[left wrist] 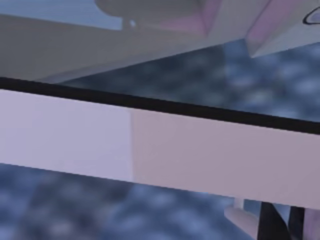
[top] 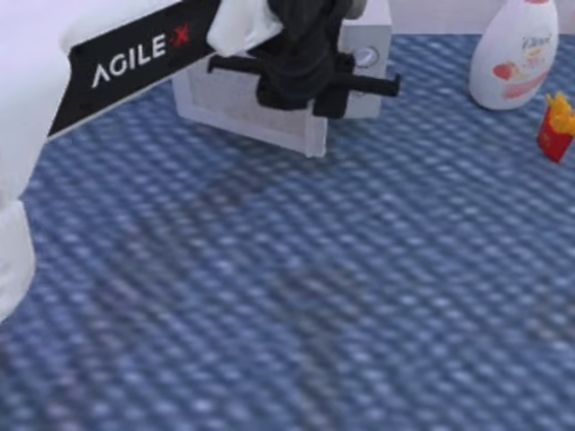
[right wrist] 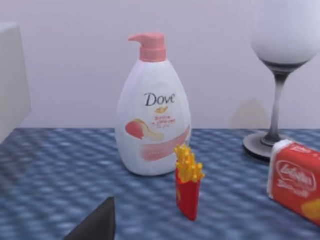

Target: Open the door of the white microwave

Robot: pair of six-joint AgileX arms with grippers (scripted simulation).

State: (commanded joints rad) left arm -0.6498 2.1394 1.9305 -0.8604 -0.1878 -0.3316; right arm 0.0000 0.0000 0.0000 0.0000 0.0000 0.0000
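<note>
Up top, left gripper (top: pixel 305 76), grip unclear, over boxy white microwave (top: pixel 373 36); mesh-windowed door (top: pixel 247 112) ajar.

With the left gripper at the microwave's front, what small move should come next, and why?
Probably keep swinging the door outward. The left gripper sits at the white microwave, and the door's free edge stands only partly away from its front.

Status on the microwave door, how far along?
Done: the left gripper has reached the microwave, and the door stands partly swung out from the front. In hand: the gripper sits at the door's top edge. Left: swinging it fully open. The right arm is out of the top view.
</note>
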